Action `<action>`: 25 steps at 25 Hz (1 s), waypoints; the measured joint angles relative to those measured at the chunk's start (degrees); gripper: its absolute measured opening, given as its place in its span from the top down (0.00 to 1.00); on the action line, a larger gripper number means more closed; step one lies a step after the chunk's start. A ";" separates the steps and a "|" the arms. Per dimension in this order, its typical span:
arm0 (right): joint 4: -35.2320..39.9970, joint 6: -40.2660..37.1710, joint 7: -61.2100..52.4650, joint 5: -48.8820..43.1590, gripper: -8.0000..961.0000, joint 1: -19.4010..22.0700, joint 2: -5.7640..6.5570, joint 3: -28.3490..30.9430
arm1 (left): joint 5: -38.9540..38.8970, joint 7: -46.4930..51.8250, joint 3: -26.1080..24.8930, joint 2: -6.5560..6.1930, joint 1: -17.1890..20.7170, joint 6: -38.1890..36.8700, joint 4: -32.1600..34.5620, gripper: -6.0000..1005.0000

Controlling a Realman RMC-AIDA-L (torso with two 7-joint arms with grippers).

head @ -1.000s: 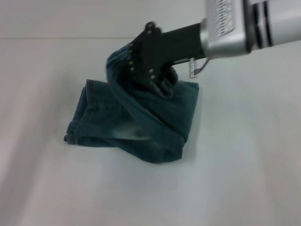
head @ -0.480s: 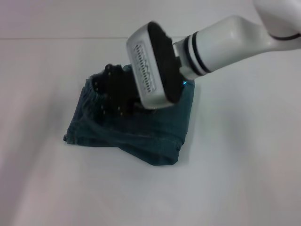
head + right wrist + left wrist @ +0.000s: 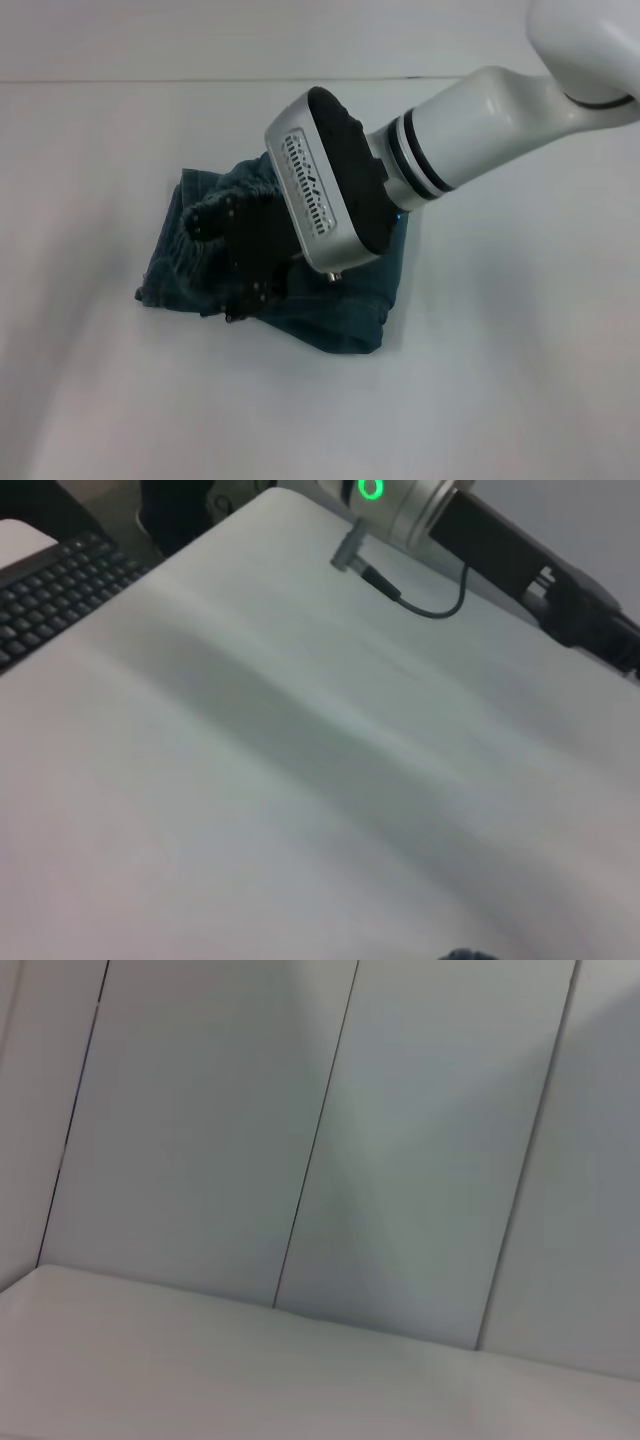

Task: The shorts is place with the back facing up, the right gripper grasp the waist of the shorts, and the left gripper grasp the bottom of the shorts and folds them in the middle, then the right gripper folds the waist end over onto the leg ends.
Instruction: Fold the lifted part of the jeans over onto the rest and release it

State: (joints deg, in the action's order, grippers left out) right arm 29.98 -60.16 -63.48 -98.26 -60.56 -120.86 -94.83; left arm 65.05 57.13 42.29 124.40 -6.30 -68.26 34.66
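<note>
White desk (image 3: 520, 350), plain surface. Black keyboard (image 3: 55, 585) off one desk edge. Grey panelled wall (image 3: 330, 1140) behind desk's far edge.

White table (image 3: 300, 810) fills view; keyboard (image 3: 60, 590) at edge; arm with green ring light (image 3: 371, 490) beyond.

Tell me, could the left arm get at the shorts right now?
Probably not quickly: the left arm is out of the head view, its camera facing a wall. The right claw already sits on the shorts, covering much of them.
</note>
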 joint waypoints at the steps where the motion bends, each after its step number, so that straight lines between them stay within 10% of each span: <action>1: 1.65 0.07 -1.17 -0.07 0.34 1.01 0.12 -0.88 | 0.01 -0.02 0.05 -0.01 -0.01 -0.01 -0.04 0.99; 10: 20.65 1.81 -14.32 -10.55 0.07 10.59 0.43 -3.07 | 1.19 -0.09 -0.03 -0.04 -0.23 -1.32 -1.11 0.99; 25: 23.05 0.81 -23.18 -17.33 0.05 11.91 0.41 -3.71 | 1.31 -0.09 -0.02 -0.04 -0.47 -2.05 -1.57 0.99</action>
State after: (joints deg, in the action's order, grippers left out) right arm 53.04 -59.35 -86.66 -115.60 -48.65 -120.44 -98.54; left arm 66.36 57.04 42.26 124.36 -6.77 -70.31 33.09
